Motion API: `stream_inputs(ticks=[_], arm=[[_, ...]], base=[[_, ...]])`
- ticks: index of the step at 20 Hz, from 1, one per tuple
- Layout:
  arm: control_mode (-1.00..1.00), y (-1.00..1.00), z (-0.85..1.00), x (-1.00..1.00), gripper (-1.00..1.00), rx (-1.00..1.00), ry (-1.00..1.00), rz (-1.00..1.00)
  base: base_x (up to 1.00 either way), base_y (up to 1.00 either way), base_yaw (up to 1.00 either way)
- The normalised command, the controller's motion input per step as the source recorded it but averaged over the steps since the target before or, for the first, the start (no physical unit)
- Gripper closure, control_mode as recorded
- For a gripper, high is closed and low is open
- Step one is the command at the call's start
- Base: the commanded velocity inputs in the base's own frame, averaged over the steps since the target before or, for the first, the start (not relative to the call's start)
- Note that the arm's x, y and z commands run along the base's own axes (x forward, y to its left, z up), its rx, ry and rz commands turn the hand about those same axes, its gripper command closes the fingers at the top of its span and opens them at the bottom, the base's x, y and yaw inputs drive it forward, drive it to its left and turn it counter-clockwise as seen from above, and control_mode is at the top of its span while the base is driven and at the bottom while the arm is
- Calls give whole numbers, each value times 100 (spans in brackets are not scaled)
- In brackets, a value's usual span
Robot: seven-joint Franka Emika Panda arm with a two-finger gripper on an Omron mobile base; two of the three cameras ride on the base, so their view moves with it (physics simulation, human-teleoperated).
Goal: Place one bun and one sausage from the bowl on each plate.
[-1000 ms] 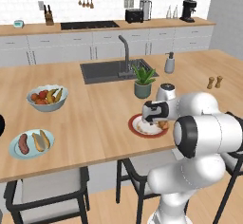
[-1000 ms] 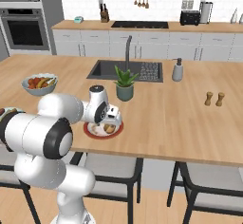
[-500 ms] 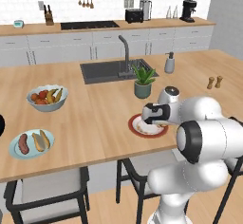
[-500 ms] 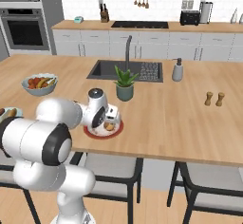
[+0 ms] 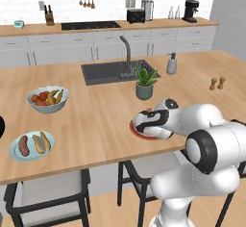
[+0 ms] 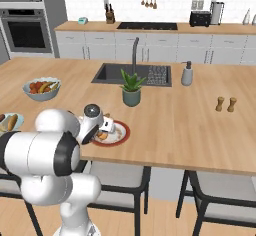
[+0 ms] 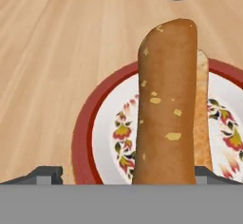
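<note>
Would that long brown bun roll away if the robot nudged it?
Probably not far: the bun is split, so it would hardly roll sideways. Its other half beside it may block one way. The red-rimmed plate looks nearly flat, so its rim might not stop it.

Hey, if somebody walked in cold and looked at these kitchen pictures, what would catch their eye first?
Probably the big white arm bent low over the red-rimmed plate at the counter's near edge, jaws spread wide. In the hand view a long brown bun half lies on that plate against its paler other half. Far left, the pale blue plate already holds its pair.
</note>
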Motion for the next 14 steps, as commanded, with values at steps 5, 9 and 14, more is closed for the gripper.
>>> stream_inputs(ticks=[5,9,14], arm=[[-100,35,50,11,-100,4,11,0],[-100,-7,7,1,-100,12,22,0],[-100,-35,-27,8,-100,14,5,0]], base=[[0,0,0],[0,0,0],[0,0,0]])
